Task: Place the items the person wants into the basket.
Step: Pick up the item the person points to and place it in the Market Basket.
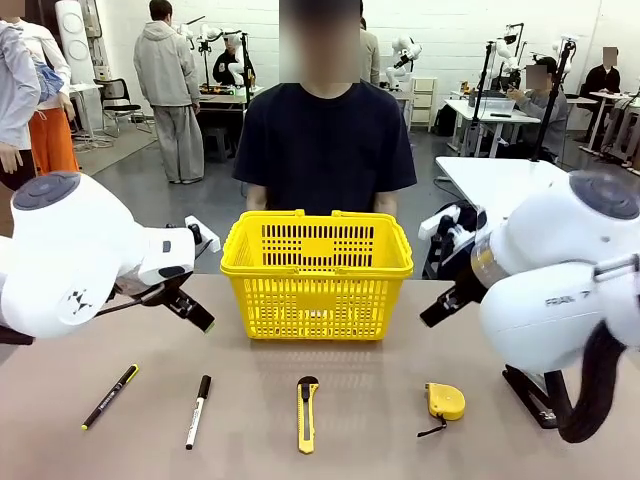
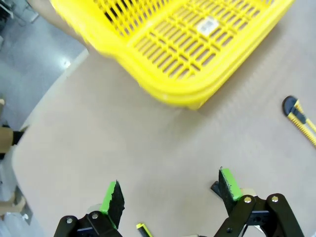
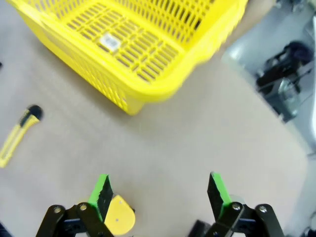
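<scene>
The table (image 1: pixel 350 360) spans the lower half of the front view. The basket (image 1: pixel 316 275) sits upright at its centre, long axis across the frame, with the person (image 1: pixel 325 140) right behind it. A bare strip of table separates the basket from the tools near the bottom edge.

The left gripper (image 2: pixel 170 190) hangs at mid-left, jaws spread wide and empty, above open tabletop. The right gripper (image 3: pixel 158 190) hangs at mid-right, equally wide, gripping nothing. In its wrist view the tape measure (image 3: pixel 118 217) lies beneath one finger.

The utility knife (image 1: pixel 307 415) lies at bottom centre, long axis running up the frame, black head toward the basket. The marker (image 1: pixel 198 411) lies left of it, nearly parallel, black cap uppermost. The pen (image 1: pixel 110 397), farthest left, slants from lower left to upper right. All three lie well apart.
</scene>
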`<control>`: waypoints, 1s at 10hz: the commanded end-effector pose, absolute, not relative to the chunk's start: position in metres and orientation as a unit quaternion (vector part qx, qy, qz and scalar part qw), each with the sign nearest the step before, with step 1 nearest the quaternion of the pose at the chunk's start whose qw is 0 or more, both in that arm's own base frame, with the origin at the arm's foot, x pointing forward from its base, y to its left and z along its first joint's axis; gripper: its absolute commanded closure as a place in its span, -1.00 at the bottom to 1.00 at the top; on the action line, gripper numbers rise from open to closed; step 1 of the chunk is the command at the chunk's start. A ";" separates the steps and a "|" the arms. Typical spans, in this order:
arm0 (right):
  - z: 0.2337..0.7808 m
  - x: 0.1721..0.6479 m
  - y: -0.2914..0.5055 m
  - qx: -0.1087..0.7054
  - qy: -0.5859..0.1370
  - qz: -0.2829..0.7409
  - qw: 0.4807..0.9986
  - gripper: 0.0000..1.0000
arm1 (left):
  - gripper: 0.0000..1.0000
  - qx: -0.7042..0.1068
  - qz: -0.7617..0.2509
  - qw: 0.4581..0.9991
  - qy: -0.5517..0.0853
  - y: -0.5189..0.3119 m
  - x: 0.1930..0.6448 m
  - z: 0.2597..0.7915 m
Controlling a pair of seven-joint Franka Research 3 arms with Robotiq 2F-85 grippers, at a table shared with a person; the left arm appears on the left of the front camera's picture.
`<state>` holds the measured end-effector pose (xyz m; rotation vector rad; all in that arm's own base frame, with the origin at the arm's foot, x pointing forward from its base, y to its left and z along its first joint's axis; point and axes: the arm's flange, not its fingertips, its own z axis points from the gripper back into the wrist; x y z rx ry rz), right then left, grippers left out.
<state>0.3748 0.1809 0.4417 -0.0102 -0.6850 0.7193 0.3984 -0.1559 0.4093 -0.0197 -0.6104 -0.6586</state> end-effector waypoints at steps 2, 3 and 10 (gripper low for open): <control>0.548 0.283 0.172 -0.044 -0.314 0.353 0.880 -1.00 | -1.00 0.030 -0.343 0.889 -0.302 -0.152 0.344 0.534; 0.579 0.274 0.174 -0.051 -0.303 0.344 0.887 -1.00 | -1.00 0.069 -0.348 0.881 -0.312 -0.154 0.336 0.578; 0.633 0.237 0.177 -0.066 -0.296 0.357 0.883 -1.00 | -1.00 0.087 -0.352 0.868 -0.340 -0.149 0.302 0.655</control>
